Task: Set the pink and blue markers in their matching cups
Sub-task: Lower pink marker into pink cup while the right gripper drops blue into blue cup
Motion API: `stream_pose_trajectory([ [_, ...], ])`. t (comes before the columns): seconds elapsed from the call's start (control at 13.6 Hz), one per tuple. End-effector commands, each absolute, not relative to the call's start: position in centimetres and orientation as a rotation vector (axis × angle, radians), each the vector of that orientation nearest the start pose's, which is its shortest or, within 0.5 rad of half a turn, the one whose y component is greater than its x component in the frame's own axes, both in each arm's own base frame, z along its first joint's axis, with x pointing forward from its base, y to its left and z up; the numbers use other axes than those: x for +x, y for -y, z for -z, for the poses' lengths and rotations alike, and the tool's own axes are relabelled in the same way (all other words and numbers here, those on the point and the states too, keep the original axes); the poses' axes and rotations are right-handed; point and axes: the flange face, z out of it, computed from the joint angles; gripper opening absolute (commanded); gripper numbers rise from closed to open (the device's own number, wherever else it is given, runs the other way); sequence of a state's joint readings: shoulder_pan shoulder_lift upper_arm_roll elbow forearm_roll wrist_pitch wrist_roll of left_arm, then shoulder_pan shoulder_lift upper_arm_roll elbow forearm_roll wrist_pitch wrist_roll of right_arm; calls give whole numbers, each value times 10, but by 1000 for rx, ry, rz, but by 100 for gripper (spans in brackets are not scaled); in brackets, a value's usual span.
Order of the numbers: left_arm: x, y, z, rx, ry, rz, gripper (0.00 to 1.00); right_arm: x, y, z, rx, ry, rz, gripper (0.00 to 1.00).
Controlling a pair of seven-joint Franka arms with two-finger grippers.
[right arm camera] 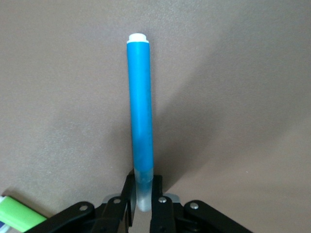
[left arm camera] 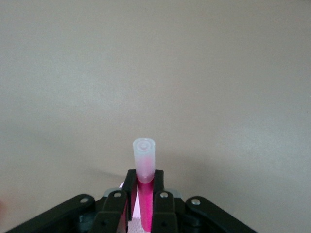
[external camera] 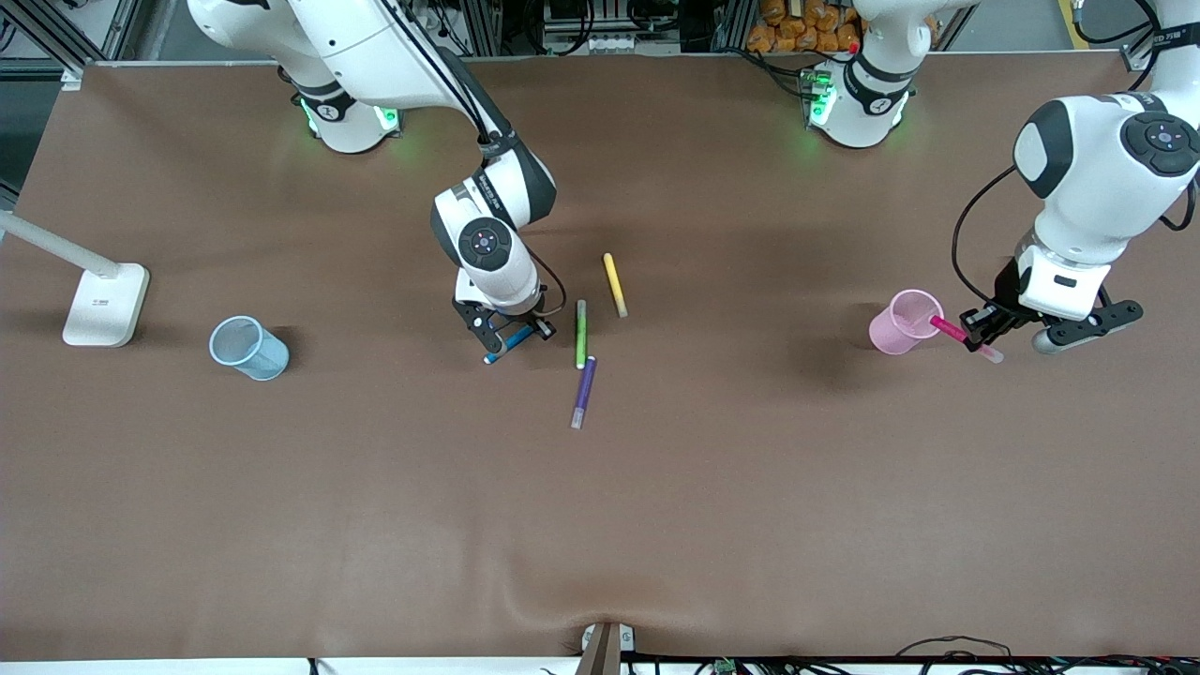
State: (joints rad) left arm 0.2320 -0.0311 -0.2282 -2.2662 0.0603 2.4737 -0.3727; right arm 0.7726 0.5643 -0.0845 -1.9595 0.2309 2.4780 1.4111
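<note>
My left gripper (external camera: 981,330) is shut on the pink marker (external camera: 947,328) and holds it tilted in the air. The marker's pink end is over the rim of the pale pink cup (external camera: 905,322), and its pale cap end points away from the cup. In the left wrist view the fingers (left arm camera: 159,187) clamp the pink marker (left arm camera: 144,160). My right gripper (external camera: 506,335) is low over the table middle, shut on the blue marker (external camera: 500,347). The right wrist view shows the blue marker (right arm camera: 140,111) gripped at its pale cap end. The pale blue cup (external camera: 248,347) stands toward the right arm's end.
A green pen (external camera: 580,333), a purple pen (external camera: 584,392) and a yellow pen (external camera: 614,284) lie beside the right gripper, toward the left arm's end. The green pen also shows in the right wrist view (right arm camera: 17,213). A white lamp base (external camera: 105,305) stands beside the blue cup.
</note>
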Motion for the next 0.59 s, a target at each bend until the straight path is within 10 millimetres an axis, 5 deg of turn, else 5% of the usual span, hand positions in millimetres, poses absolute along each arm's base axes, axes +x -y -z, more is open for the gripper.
stream_pose_trajectory([
  [0.0, 523, 1, -405, -3050, 495, 419, 0, 481, -376, -213, -2835, -1395, -196, 0],
  [0.51, 519, 2, -408, -3047, 482, 428, 0, 550, -286, -325, -2946, -1335, -643, 0],
])
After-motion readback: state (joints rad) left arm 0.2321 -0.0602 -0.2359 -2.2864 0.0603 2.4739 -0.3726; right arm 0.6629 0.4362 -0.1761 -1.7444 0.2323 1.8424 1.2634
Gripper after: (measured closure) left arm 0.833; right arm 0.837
